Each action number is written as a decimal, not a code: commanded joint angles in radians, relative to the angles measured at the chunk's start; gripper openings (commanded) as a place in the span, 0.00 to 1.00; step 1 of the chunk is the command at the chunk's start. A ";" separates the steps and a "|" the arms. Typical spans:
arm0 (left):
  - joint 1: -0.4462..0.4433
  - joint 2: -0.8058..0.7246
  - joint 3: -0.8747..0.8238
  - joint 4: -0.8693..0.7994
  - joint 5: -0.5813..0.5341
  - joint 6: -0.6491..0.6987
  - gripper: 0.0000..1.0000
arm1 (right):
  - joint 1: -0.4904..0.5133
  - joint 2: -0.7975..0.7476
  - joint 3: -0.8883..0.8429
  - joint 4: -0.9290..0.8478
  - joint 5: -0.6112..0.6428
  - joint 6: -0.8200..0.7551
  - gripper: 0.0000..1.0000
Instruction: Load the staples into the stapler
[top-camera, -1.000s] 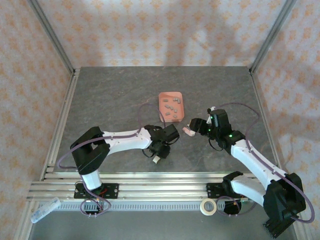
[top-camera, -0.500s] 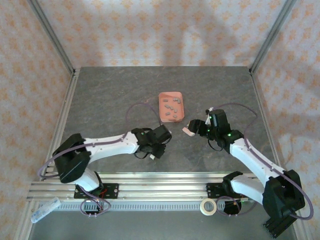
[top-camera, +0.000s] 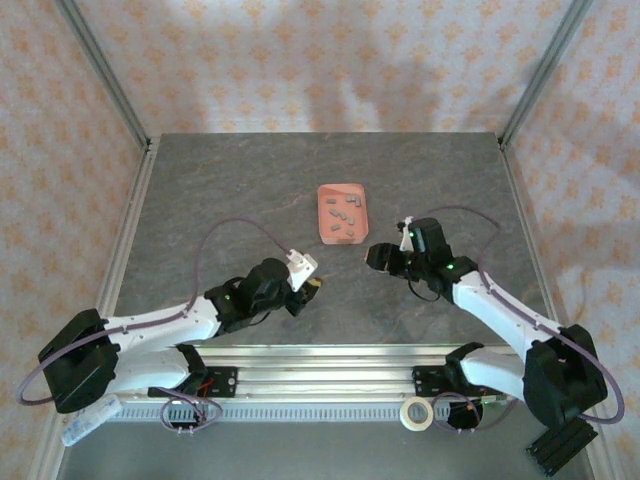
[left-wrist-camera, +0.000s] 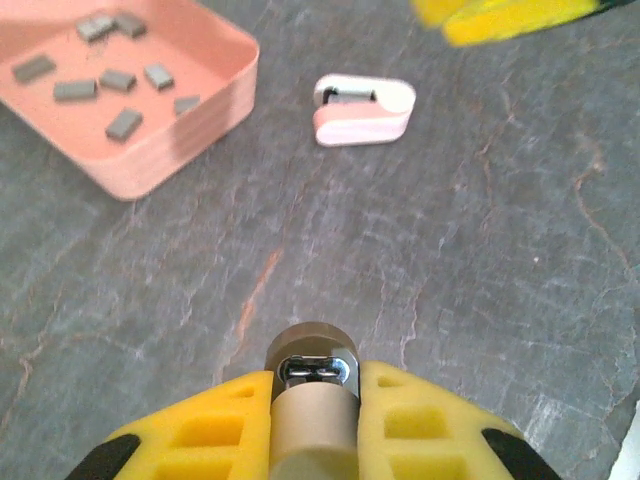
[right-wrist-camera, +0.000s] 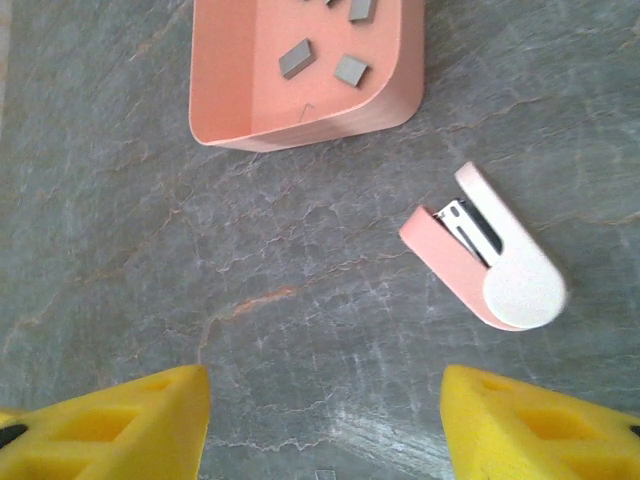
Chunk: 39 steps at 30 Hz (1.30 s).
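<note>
Stapler (right-wrist-camera: 485, 255) lies on its side on the grey table (right-wrist-camera: 130, 250), right of centre in the right wrist view, just below the pink tray (right-wrist-camera: 300, 125), not touching. One stapler, one tray, and eight staples (left-wrist-camera: 117, 78) in it by my count. Right gripper (right-wrist-camera: 325, 425) has its jaws wide apart and empty, with bare tabletop between them. Left gripper (left-wrist-camera: 313, 395) is clamped on a cream stub (left-wrist-camera: 313, 430), with a clear path to the stapler.

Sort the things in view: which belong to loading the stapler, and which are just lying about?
Belong to the job:
stapler
staples
salmon-pink tray holding them

Lying about or unclear:
roll of tape, at the near edge
clear plastic item, at the near edge
cream stubby piece, gripped in the left tool, purpose unclear
</note>
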 joint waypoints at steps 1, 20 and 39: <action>0.006 -0.026 -0.027 0.202 0.015 0.079 0.16 | 0.029 0.019 0.053 0.028 -0.044 -0.032 0.60; 0.009 0.074 -0.060 0.433 0.213 0.314 0.11 | 0.071 -0.122 -0.011 -0.048 -0.135 -0.113 0.59; 0.007 0.097 -0.111 0.577 0.267 0.373 0.11 | 0.074 -0.191 -0.092 -0.015 -0.215 -0.141 0.58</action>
